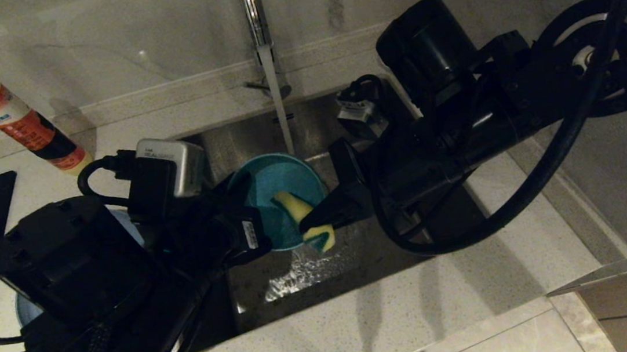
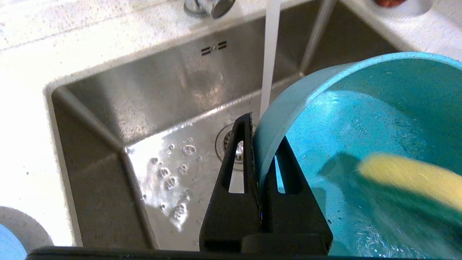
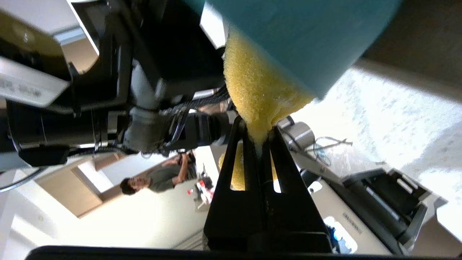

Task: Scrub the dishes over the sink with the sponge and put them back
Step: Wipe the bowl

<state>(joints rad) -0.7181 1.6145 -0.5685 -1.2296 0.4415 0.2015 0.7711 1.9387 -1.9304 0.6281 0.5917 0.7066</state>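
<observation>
Over the sink [image 2: 108,119], the left claw [image 2: 261,144] pinched the slippery wet teal bowl's [image 1: 274,194] rim; the right claw [image 3: 258,133] squeezed the soft sponge [image 3: 254,90] inside it.

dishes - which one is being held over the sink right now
The teal bowl: the left pincer is shut on its rim over the sink. A light-blue dish, mostly hidden behind the left arm, sits on the counter.

Above the sink [image 1: 262,134], both arms and the teal bowl [image 1: 277,188] block the middle; the tap [image 1: 257,24] stands behind; the front floor is free.
</observation>
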